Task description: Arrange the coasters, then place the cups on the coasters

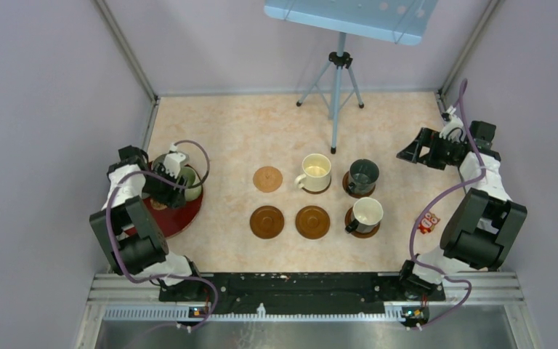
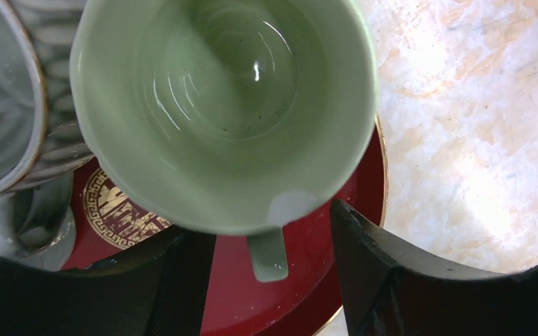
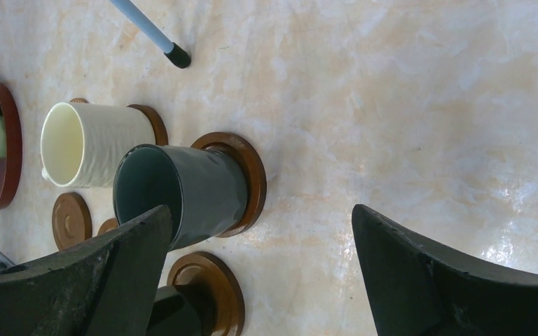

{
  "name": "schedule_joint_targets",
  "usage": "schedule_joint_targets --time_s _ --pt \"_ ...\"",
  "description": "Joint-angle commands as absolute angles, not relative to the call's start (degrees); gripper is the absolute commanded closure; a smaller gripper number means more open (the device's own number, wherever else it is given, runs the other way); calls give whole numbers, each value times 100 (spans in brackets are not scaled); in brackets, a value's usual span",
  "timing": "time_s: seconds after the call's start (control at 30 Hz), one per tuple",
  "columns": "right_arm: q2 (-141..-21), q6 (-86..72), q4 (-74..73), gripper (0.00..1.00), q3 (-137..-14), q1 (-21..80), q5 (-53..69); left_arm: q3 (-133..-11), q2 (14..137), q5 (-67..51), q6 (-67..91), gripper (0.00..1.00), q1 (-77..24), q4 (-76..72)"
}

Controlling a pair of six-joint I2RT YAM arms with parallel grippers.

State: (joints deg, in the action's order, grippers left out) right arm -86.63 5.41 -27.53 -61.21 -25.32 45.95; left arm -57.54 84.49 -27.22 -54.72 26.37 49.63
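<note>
Six coasters lie in two rows of three. The tan coaster (image 1: 267,179) and two brown coasters (image 1: 267,222) (image 1: 312,222) are bare. A cream cup (image 1: 315,173), a dark green-grey cup (image 1: 362,177) and a dark cup with a white inside (image 1: 365,215) each stand on a coaster. On the dark red tray (image 1: 182,217) stands a pale green cup (image 2: 224,105). My left gripper (image 2: 267,227) is open, its fingers on either side of the cup's handle (image 2: 267,253) with a gap on both sides. My right gripper (image 3: 263,273) hangs open over bare table at the back right.
A ribbed grey cup (image 2: 14,91) stands on the tray beside the green one, with another grey cup (image 2: 35,224) below it. A tripod (image 1: 338,94) stands at the back middle. A small red and white packet (image 1: 428,222) lies by the right arm. Walls close in both sides.
</note>
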Motion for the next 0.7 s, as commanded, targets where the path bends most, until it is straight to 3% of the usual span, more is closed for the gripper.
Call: schedule_joint_targets --time_s 0.0,0.43,0.67 --pt "-8552 635 -2661 1 -6262 -2581 4671 -5692 8616 -2873 -5381 38 2654 4567" --pt "-8560 604 -2654 1 -6229 -2580 4615 -5392 8702 -3127 -5216 64 2654 4222" --pt "-8470 606 -2667 1 -6223 -2576 4562 -5512 8331 -3256 -5342 91 2650 4633"
